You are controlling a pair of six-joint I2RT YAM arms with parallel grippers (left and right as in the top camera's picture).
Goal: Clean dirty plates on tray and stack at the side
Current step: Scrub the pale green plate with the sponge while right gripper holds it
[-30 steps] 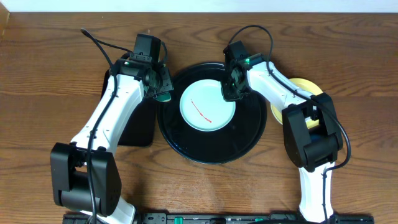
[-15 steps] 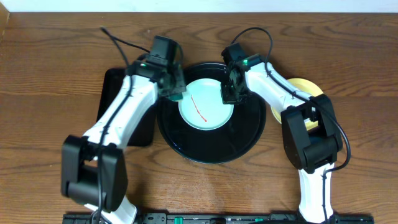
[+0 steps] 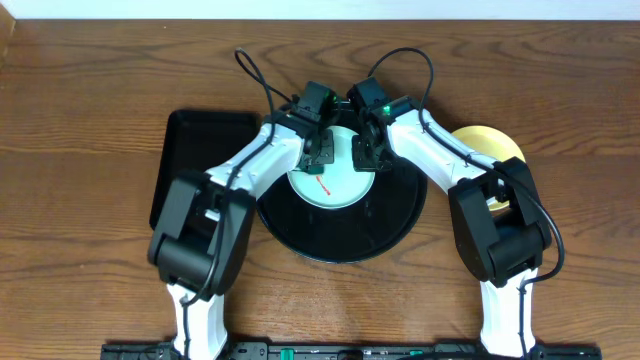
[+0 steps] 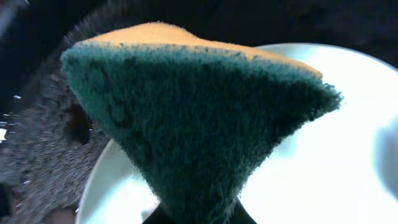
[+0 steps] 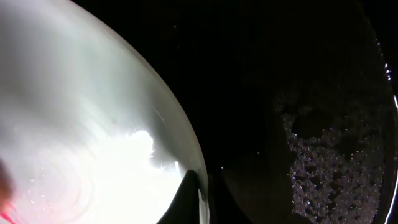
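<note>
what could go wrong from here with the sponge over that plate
The left gripper, holding the sponge, is very close to the right gripper, so they could bump. The right gripper pinches the mint plate only at its rim, so hard scrubbing might slip the plate across the glossy tray. The red smear sits at the left gripper's edge, so a short wipe may miss it.

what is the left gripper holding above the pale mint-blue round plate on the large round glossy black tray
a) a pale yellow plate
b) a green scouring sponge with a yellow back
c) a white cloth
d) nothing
B: the left wrist view shows the green scouring sponge with a yellow back pinched in the left gripper, over the pale mint-blue round plate.
</note>
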